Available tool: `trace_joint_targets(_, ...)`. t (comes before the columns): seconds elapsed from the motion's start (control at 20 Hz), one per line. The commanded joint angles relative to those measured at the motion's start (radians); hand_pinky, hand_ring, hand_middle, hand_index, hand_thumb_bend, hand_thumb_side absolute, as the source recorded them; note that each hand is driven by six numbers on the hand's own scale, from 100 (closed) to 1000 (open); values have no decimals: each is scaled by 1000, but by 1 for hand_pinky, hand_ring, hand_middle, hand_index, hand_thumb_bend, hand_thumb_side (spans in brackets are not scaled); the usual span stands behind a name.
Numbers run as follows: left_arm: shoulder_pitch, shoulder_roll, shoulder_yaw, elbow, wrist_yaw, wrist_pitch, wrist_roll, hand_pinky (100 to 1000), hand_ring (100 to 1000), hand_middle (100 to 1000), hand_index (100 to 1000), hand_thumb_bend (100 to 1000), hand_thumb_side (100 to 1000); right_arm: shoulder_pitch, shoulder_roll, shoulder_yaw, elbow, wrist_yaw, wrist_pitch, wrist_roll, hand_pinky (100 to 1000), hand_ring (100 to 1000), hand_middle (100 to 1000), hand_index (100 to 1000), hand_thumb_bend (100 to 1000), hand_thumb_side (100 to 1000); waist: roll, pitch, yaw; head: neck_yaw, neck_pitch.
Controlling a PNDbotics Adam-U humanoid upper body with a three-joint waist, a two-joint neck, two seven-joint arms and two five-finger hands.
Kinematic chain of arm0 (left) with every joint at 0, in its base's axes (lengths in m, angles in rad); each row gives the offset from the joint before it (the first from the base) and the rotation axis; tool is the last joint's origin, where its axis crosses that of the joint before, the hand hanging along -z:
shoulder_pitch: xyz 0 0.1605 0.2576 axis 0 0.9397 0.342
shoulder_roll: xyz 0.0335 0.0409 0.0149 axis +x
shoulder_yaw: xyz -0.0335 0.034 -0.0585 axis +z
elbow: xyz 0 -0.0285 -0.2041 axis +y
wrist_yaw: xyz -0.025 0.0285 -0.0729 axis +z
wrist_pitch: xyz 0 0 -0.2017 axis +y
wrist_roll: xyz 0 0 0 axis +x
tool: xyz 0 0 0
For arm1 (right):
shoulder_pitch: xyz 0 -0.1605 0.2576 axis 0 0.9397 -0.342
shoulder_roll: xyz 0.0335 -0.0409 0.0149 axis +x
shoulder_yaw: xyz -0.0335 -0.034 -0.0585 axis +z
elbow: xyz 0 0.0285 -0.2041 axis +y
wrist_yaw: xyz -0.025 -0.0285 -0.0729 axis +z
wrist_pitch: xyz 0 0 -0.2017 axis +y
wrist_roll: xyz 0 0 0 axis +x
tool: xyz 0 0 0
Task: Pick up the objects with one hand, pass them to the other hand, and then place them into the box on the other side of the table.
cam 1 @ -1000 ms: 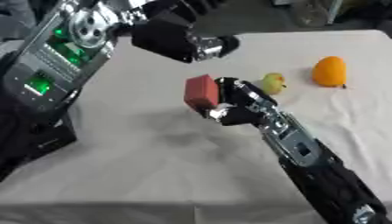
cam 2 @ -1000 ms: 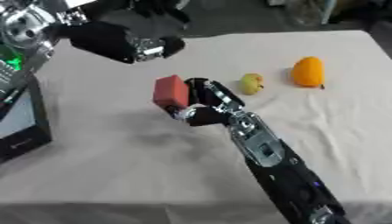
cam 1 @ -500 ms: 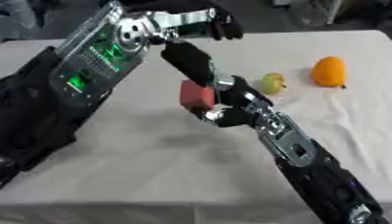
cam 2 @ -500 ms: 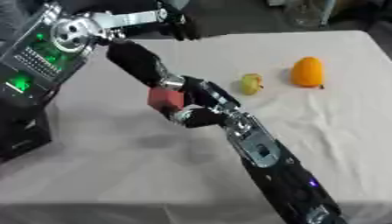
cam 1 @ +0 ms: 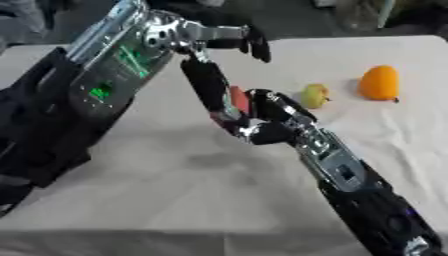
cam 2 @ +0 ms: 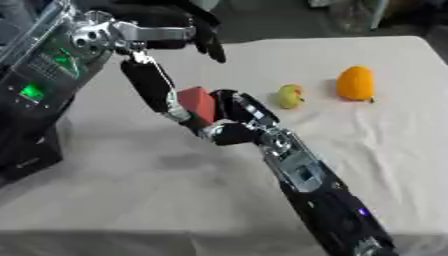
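- Right robot hand, mid-frame, has its fingers curled round a red block-shaped object, lifted above the white-clothed bench.
- Left robot hand, upper left, hangs with fingers loosely extended, holding nothing.
- Small yellow-green fruit and orange fruit sit upper right.

Pale wrinkled tablecloth
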Motion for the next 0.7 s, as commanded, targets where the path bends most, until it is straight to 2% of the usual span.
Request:
trace_joint_targets(0.05,-14,15,7,6,-29,-1,-27,950,882,793,845,617,212,-18,-4,-8,-23,-9,2,-9,722,620,526,566,139,100,9,-35,2,-1,6)
trace_joint_targets(0.15,-12,15,7,13,-44,0,-24,947,882,792,847,583,200,-16,-4,-9,-26,-10,3,-13,721,620,526,565,129,100,11,-36,4,-4,6)
trace_joint_targets(0.45,-5,11,-9,52,-62,-4,-22,946,883,798,860,649,257,-5,11,-10,-21,-41,-10,-47,722,621,525,564,100,100,18,-44,10,-22,6)
trace_joint_targets(0.7,5,3,-21,90,-98,-7,1,937,877,797,883,695,251,5,24,-6,7,-51,-27,-66,723,623,527,565,100,100,25,-53,19,-23,6)
